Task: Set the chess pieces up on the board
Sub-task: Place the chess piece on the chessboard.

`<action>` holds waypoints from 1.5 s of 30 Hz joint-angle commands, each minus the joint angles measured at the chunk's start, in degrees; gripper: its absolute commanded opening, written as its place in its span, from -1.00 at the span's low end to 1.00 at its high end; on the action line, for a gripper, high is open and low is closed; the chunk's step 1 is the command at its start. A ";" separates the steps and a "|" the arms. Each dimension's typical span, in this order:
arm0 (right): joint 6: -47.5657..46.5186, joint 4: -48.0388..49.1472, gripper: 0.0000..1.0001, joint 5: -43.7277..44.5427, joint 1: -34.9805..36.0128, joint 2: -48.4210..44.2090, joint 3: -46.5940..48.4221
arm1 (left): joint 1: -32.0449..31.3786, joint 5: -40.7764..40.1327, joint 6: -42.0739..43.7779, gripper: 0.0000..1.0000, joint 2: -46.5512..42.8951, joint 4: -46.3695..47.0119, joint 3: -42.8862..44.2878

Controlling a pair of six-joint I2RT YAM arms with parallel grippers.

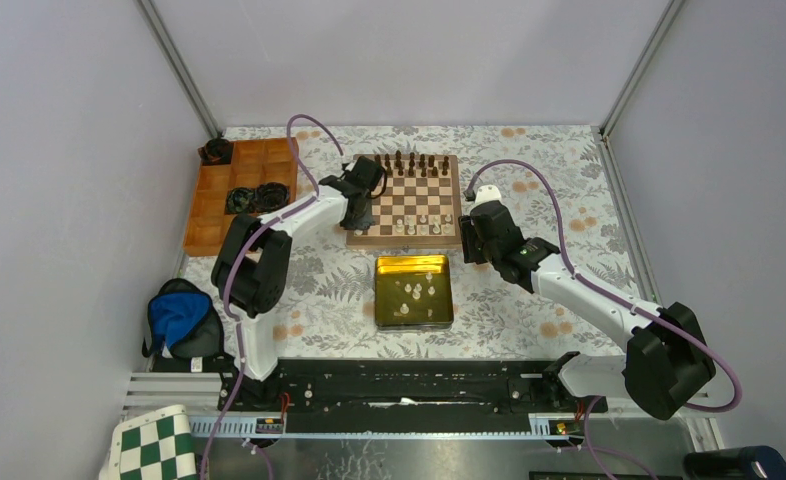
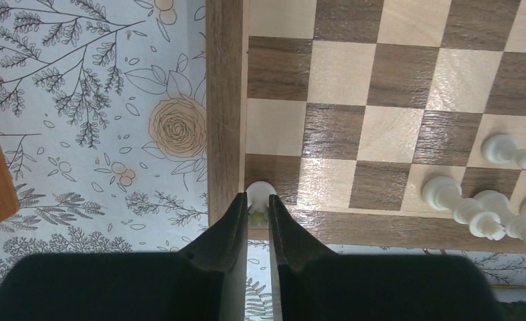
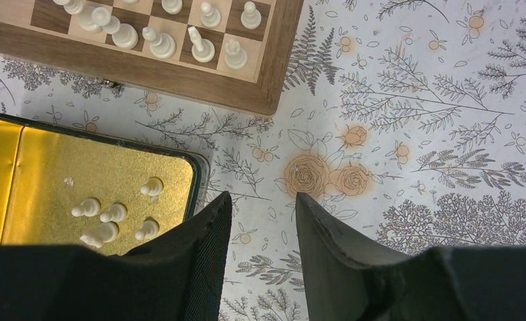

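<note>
The left pincer [image 2: 257, 204] is narrowed onto one cream chess piece [image 2: 261, 192], holding it at the corner square of the board [image 2: 224, 100], low centre of the left wrist view, apparently to seat it in the back rank. Only its round top shows, so its long axis seems upright, pointing at the camera. The right pincer [image 3: 261, 221] hangs half-wide and empty over the surface [image 3: 414, 167] beside the gold tin [image 3: 19, 174], where more cream pieces [image 3: 113, 212] lie.

Varnished wood, shiny metal, matt print.
The board [image 2: 391, 130] is grained wood with a soft sheen; the chess pieces [image 2: 442, 192] look smooth and faintly glossy; the tin [image 3: 39, 180] is reflective gold metal; the floral table cover [image 3: 414, 134] is matt.
</note>
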 commanded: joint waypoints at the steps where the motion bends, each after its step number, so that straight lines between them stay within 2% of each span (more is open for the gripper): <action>1: 0.22 1.92 -0.06 0.29 -0.51 -1.31 1.14 | 0.55 1.12 -0.12 -1.00 0.57 1.88 2.11; 23: 0.24 2.13 -0.06 0.31 -0.60 -1.27 0.60 | 0.96 0.55 0.08 -1.00 1.61 2.04 2.80; 45: 0.35 2.74 -0.06 -0.05 -0.68 -1.05 0.16 | 0.99 0.69 -0.30 -0.31 0.48 2.19 2.18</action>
